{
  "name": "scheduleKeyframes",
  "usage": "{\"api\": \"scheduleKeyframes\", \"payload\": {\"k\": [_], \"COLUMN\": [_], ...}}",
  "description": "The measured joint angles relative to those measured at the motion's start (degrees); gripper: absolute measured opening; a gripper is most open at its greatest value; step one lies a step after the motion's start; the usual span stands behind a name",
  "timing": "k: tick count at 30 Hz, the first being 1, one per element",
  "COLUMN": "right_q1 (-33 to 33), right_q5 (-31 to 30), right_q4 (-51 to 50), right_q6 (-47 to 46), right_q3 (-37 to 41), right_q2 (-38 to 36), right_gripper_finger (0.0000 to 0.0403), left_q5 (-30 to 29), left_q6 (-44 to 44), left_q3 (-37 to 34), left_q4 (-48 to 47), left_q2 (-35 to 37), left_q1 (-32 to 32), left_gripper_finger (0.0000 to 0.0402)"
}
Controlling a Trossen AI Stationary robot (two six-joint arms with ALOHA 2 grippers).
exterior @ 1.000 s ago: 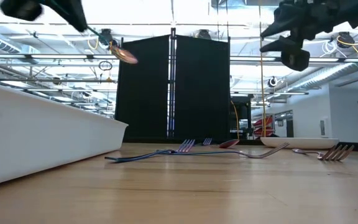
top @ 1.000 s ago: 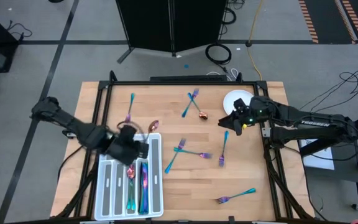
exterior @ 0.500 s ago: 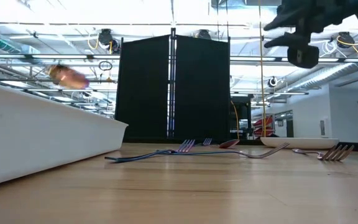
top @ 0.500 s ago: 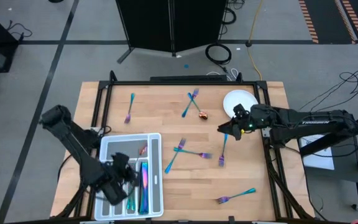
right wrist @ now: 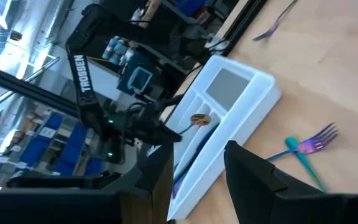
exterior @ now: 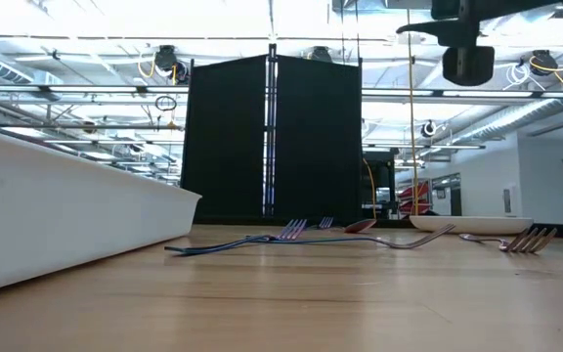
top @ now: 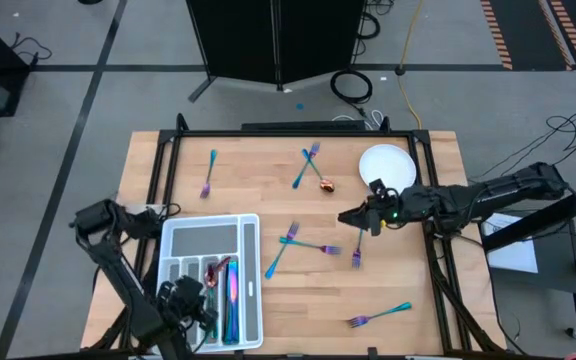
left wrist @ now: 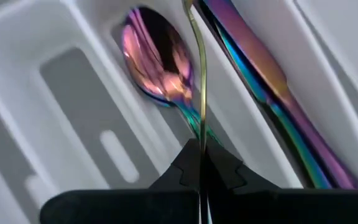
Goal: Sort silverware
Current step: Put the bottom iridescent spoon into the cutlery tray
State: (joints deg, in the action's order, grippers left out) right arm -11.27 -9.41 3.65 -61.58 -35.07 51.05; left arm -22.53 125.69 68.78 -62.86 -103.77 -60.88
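My left gripper (top: 193, 297) hangs over the near end of the white compartmented tray (top: 183, 237), shut on a slim spoon whose coppery bowl (right wrist: 199, 118) sticks out ahead of it. Below it in the tray lie a pink-bowled spoon (left wrist: 154, 62) and rainbow knives (left wrist: 260, 74). My right gripper (top: 349, 215) hovers open above the table's right half, next to a fork (top: 359, 240), touching nothing. More silverware lies flat on the wood: forks (top: 209, 172), (top: 308, 163), (top: 290, 243), (top: 378, 316) and a coppery spoon (top: 326, 184). My left gripper pinches the spoon's thin handle (left wrist: 200, 127) between its two fingers, and the handle runs straight on from the fingertips, seen edge-on. The fingers slant down from above. The spoon is lifted clear over the tray's compartments, its bowl at the free end.
A round white plate (top: 386, 165) sits at the table's far right, close behind my right arm. The tray's tall white wall (exterior: 66, 215) stands on the table's left half. Bare wood lies between the scattered forks in the middle and near right.
My left gripper has swung from the tray's far end toward the table's near edge and sunk low over the tray, rolling as it went, with the spoon still held. My right gripper has drifted toward the table's middle and rolled, staying open.
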Motion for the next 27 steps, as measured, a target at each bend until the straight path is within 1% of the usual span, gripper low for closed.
{"api": "scheduleKeyframes", "payload": {"k": [5, 10, 12, 14, 17, 19, 27], "right_q1": [-2.62, -4.18, -4.62, -5.06, -5.59, -5.79, -5.88], "right_q5": [-0.07, 0.17, 0.34, 0.59, 0.77, 0.78, 0.74], "right_q4": [5.0, 6.61, 6.79, 7.54, 9.06, 9.52, 9.9], "right_q6": [-1.23, -3.09, -3.77, -3.8, -3.82, -3.8, -2.18], "right_q3": [0.0, 0.0, 0.0, 0.0, 0.0, 0.0, 0.0], "right_q2": [5.02, 9.48, 10.95, 12.07, 13.04, 13.26, 13.26], "right_gripper_finger": [0.0128, 0.0128, 0.0128, 0.0128, 0.0128, 0.0128, 0.0128], "left_q5": [0.74, 1.04, 1.26, 1.89, 6.39, 9.48, 11.51], "left_q6": [-0.13, -0.11, -0.1, -0.11, 0.14, 1.36, 1.98], "left_q3": [3.94, 6.47, 7.33, 8.34, 9.54, 9.67, 9.65], "left_q4": [1.09, 0.86, -2.2, -7.77, -15.16, -16.53, -5.12], "left_q2": [-5.09, -7.38, -7.45, -7.21, -5.57, -4.6, -5.51], "left_q1": [-0.37, -0.2, 0.07, 0.51, 1.23, 1.3, 0.85], "left_gripper_finger": [0.0003, 0.0003, 0.0002, 0.0002, 0.0002, 0.0002, 0.0007]}}
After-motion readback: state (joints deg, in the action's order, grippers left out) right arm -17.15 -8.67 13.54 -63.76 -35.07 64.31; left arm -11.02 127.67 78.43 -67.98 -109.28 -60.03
